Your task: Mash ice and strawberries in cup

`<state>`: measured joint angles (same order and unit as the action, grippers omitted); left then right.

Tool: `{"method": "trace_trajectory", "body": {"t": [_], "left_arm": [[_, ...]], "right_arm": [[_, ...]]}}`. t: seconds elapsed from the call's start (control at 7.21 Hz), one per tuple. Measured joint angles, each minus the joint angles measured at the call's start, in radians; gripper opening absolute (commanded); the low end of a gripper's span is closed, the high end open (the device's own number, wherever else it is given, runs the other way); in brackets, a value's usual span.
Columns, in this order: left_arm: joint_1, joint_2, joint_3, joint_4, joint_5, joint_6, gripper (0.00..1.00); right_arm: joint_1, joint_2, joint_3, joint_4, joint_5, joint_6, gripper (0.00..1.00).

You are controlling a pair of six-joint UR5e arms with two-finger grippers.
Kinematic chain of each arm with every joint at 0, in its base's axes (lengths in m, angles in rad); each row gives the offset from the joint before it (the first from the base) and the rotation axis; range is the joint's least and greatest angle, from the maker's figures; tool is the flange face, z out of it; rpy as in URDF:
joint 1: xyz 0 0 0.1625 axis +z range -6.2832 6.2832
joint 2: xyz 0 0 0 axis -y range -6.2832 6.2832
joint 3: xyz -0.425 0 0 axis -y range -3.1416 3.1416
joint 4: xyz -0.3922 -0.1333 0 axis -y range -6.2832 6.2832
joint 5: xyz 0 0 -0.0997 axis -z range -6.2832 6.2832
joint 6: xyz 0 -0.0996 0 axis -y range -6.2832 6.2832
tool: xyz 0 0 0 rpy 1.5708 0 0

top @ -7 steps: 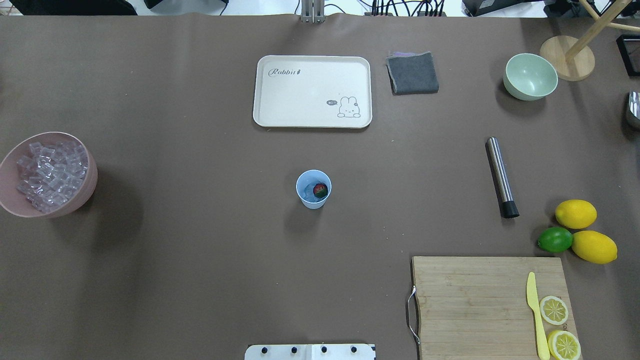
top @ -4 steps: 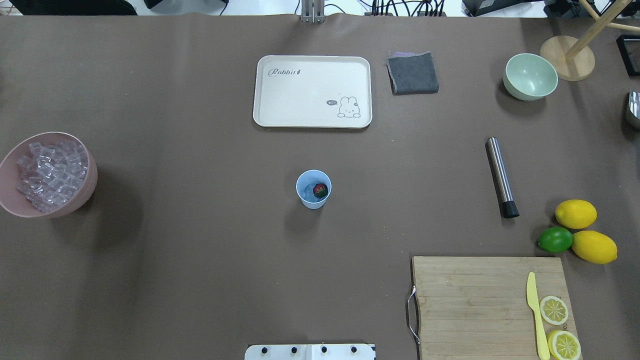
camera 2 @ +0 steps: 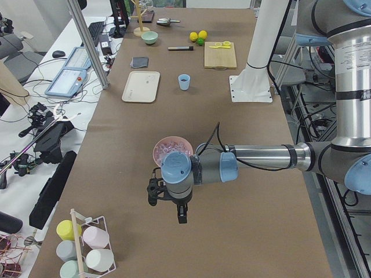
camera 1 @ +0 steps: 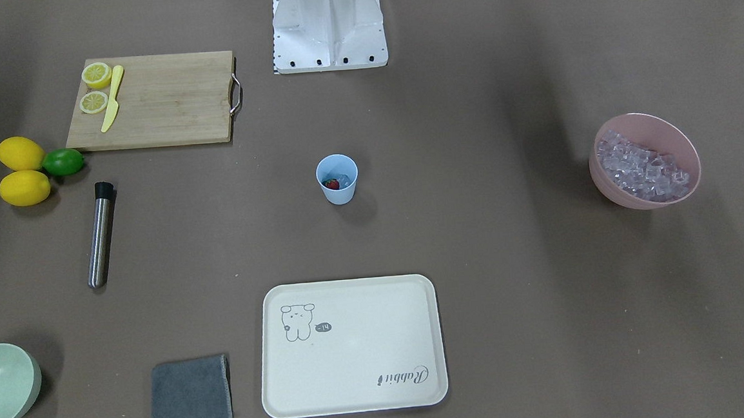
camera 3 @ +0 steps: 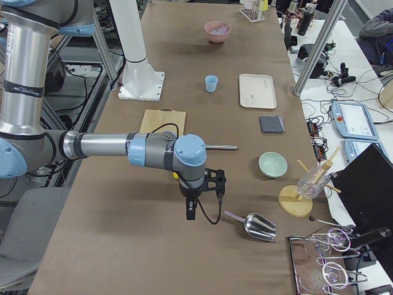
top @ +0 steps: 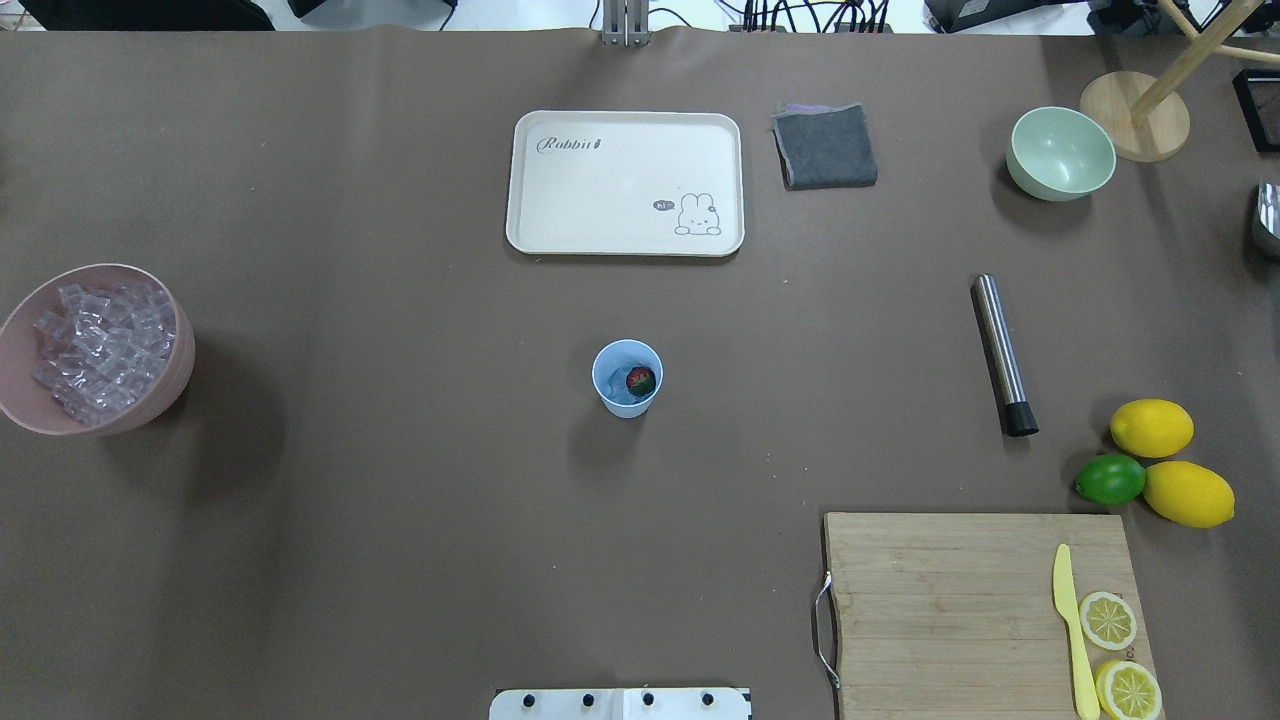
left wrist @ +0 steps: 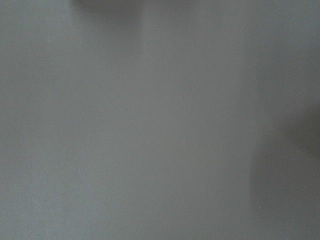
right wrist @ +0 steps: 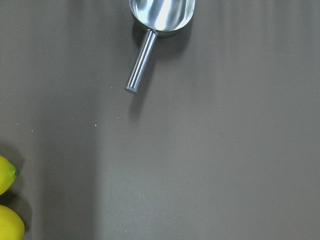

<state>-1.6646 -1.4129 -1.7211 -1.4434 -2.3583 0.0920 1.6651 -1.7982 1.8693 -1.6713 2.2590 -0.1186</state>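
Observation:
The light-blue cup [top: 628, 405] stands upright mid-table, also in the front view [camera 1: 339, 195]. The red strawberry [top: 641, 380] lies inside it on a few clear ice cubes [top: 620, 392]. Many more ice cubes [top: 100, 345] fill a pink bowl [top: 182, 370] at the left edge. A steel muddler with a black tip [top: 1002, 355] lies flat to the cup's right. My left gripper [camera 2: 181, 215] hangs past the pink bowl, far from the cup. My right gripper [camera 3: 190, 212] hangs near a steel scoop [camera 3: 255, 225]. I cannot tell whether either is open or shut.
A cream tray [top: 530, 180], a grey cloth [top: 826, 148] and a pale green bowl [top: 1060, 155] sit at the far side. Two lemons [top: 1152, 428] and a lime [top: 1110, 480] lie beside a cutting board [top: 940, 600] with a yellow knife [top: 1070, 630] and lemon slices.

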Motion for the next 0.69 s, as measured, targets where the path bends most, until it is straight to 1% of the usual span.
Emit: {"method": "trace_trajectory", "body": {"t": [0.42,0.69], "left_arm": [[0.0,0.003,0.0,-0.001,0.002,0.005,0.99],[0.0,0.004,0.001,-0.002,0.004,0.006,0.99]], "right_arm": [[0.0,-0.003,-0.002,0.032,0.05,0.0,1.0],[0.0,-0.004,0.0,0.034,0.059,0.0,1.0]]}}
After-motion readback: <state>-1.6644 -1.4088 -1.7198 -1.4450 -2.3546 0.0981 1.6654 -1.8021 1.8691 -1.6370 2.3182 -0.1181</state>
